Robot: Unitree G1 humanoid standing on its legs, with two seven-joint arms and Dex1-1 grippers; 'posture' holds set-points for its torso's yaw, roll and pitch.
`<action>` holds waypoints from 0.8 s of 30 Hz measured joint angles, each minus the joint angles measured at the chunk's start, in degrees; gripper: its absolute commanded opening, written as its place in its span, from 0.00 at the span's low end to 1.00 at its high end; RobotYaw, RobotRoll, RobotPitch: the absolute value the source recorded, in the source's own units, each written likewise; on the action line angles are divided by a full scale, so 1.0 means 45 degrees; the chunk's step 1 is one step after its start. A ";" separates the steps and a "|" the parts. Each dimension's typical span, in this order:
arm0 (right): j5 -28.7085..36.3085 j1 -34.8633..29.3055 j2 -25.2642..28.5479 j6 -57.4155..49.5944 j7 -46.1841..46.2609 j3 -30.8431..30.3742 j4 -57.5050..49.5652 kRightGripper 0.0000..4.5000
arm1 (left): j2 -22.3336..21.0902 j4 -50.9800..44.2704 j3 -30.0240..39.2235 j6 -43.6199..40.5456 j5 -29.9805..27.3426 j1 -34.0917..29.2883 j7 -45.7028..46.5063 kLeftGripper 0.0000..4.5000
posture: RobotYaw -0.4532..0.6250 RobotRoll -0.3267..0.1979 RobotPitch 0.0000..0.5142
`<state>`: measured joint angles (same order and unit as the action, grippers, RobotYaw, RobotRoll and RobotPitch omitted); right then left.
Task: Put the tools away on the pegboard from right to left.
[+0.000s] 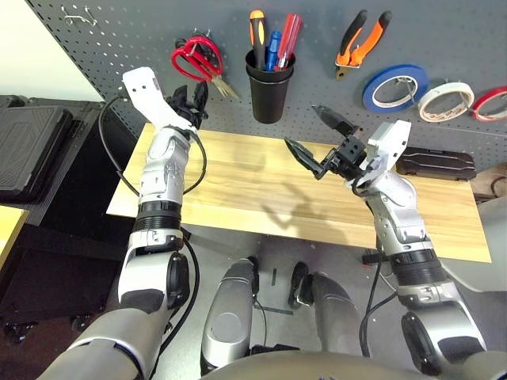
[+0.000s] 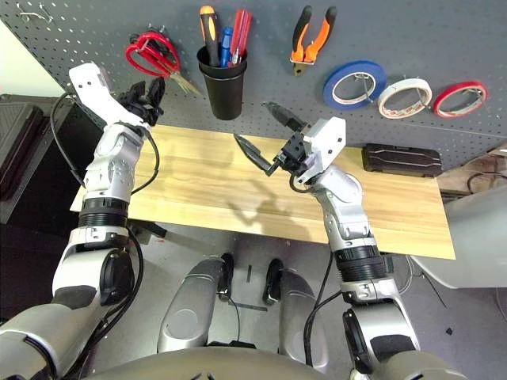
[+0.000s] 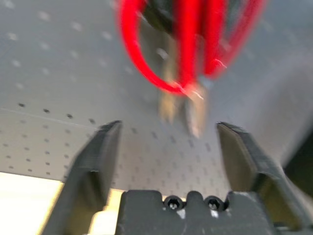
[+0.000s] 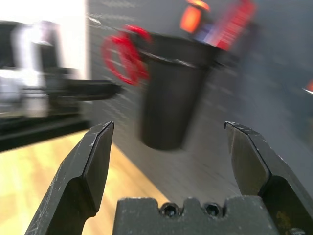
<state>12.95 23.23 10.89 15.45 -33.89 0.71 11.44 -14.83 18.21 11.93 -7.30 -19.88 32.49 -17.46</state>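
All tools hang on the dark grey pegboard (image 1: 317, 24). The red-handled scissors (image 1: 196, 58) are on a hook at the left, also seen as red loops (image 3: 188, 44) in the left wrist view. My left gripper (image 1: 190, 99) is just below them, open (image 3: 168, 129) and holding nothing. The orange-and-black screwdriver (image 1: 257, 32) stands in the black cup (image 1: 269, 91). The pliers (image 1: 360, 39) hang right of the cup, and the white tape roll (image 1: 445, 101) is further right. My right gripper (image 1: 317, 134) is open over the table's middle, facing the cup (image 4: 168, 93).
A blue tape roll (image 1: 394, 87) and a red one (image 1: 493, 103) flank the white roll. Blue and red screwdrivers share the cup. A flat black case (image 1: 436, 164) lies at the wooden table's (image 1: 253, 190) back right. A black box (image 1: 28, 150) sits off the table's left.
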 measured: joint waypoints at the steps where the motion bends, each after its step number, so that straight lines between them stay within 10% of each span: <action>1: -0.0186 -0.0028 0.0017 0.0013 0.0392 0.0097 0.0193 1.00 | -0.0144 -0.0412 -0.0030 0.0014 0.0073 -0.0432 -0.0103 0.99 | 0.62 0.62 0.37; 12: -0.1569 -0.0937 -0.0113 0.0627 0.4812 0.1669 0.2017 1.00 | -0.1340 -0.0923 0.0255 0.2481 0.0702 -0.3319 -0.1389 0.99 | 0.59 0.62 0.31; 24: -0.1940 -0.0866 0.0243 0.2632 0.7462 0.2998 0.4894 1.00 | -0.1661 0.2712 0.1756 0.5964 0.0678 -0.2842 -0.1622 0.99 | 0.56 0.62 0.27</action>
<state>4.22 19.33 11.98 27.29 -0.31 14.21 33.46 -22.31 30.42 19.83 19.54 -16.83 19.70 -24.76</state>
